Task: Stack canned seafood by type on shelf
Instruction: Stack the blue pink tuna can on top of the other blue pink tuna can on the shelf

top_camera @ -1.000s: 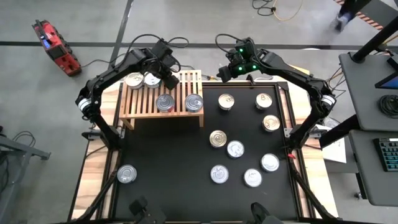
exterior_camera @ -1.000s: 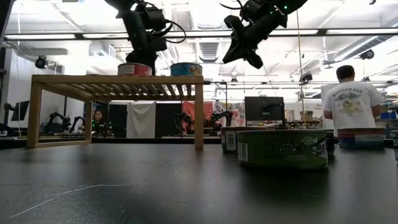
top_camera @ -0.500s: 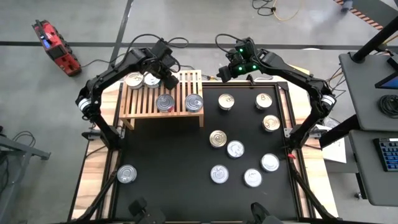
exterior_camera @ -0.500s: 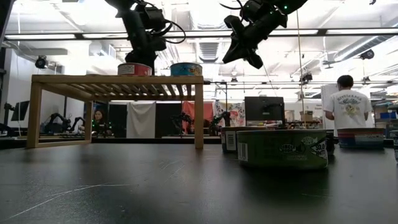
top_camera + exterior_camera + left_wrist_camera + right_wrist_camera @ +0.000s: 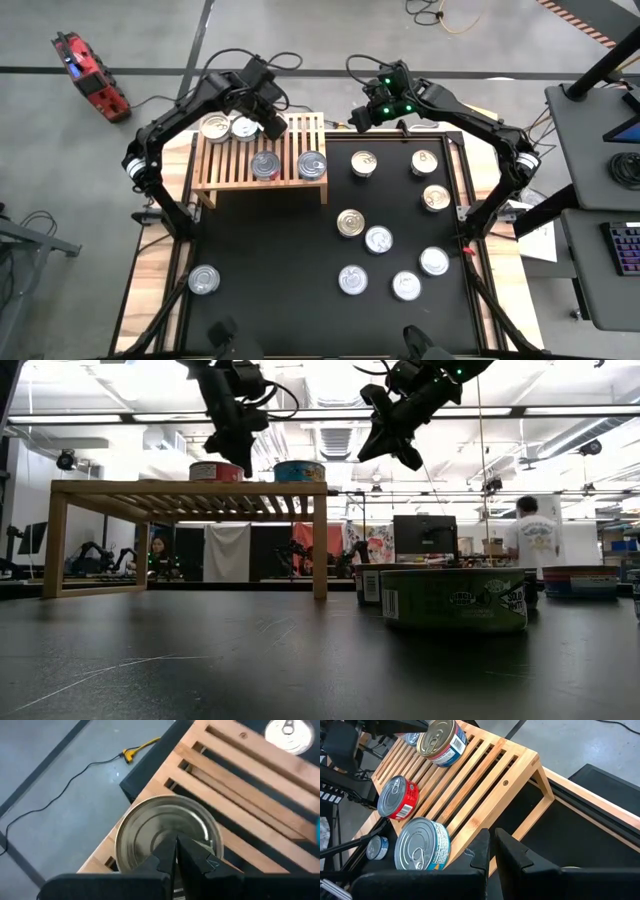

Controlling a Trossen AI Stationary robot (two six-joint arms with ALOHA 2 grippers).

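The light-wood slatted shelf (image 5: 260, 150) stands at the mat's far left. It bears two cans at its far edge (image 5: 215, 127) (image 5: 243, 128) and two at its near edge (image 5: 265, 165) (image 5: 311, 165). My left gripper (image 5: 176, 845) is shut and hovers just over a gold-lidded can (image 5: 150, 830) at the shelf's far edge (image 5: 272, 128). My right gripper (image 5: 491, 837) is shut and hangs high beside the shelf's far right corner (image 5: 357, 122). Below it show a blue-labelled can (image 5: 422, 845) and a red one (image 5: 397, 797). Several more cans lie on the black mat (image 5: 350, 222).
Loose cans dot the mat's right half (image 5: 424, 161) (image 5: 434, 262), and one sits alone near the left front (image 5: 204, 280). A green-labelled can (image 5: 455, 598) stands close to the low camera. The mat between the shelf and the near edge (image 5: 270, 250) is otherwise bare. A person stands far behind.
My left gripper has risen a little off the cans at the shelf's far edge, staying shut. The cans have kept their places.
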